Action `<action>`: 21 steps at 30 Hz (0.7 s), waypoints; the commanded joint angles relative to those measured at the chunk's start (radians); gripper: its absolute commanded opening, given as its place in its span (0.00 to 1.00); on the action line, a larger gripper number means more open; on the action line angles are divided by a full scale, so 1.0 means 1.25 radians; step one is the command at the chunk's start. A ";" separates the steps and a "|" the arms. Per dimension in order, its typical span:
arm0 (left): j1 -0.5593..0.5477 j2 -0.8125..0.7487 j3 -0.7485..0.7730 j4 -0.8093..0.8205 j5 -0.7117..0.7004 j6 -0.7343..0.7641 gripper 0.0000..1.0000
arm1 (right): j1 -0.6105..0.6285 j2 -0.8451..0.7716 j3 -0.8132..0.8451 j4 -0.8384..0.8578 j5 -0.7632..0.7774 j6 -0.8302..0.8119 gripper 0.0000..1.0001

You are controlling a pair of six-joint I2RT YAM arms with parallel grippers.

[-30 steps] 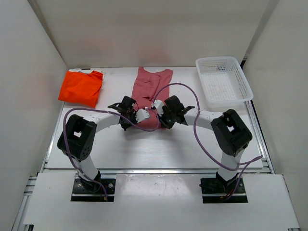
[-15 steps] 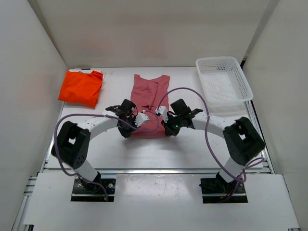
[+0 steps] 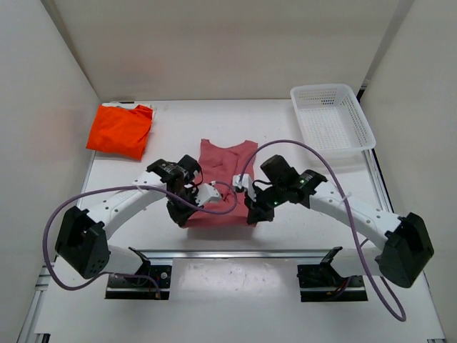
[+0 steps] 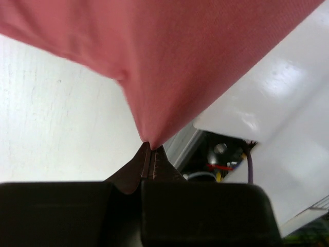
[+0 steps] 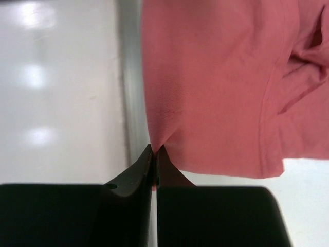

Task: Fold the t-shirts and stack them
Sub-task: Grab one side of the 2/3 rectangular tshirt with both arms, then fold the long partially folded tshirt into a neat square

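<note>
1. Far-left corner of the counter [image 3: 178, 125]: blocked by a folded orange shirt [image 3: 120, 131].
2. Far-right corner: blocked by a white basket [image 3: 332, 121].
3. Centre, toward the near edge: pink shirt [image 3: 221, 179], pinched at its near corners by the left gripper [image 4: 150, 152] and right gripper [image 5: 154, 152].
4. Passable: bare counter either side of the pink shirt and along the middle of the far edge.
5. A purple cable [image 3: 285, 143] arches over the right-hand gap.

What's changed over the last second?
Both arms drew back toward their bases. The left gripper and right gripper, each shut on a near corner, dragged the pinkish-red shirt across the table toward its near edge. Nothing was released. The orange shirt and the basket stayed put.
</note>
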 commanded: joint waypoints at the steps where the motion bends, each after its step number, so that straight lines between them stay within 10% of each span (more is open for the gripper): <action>1: -0.038 -0.027 0.090 -0.152 -0.010 0.003 0.00 | 0.022 -0.046 0.020 -0.141 -0.059 0.022 0.00; 21: 0.193 0.384 0.717 -0.071 0.142 -0.088 0.00 | -0.397 0.120 0.036 0.227 -0.310 0.309 0.00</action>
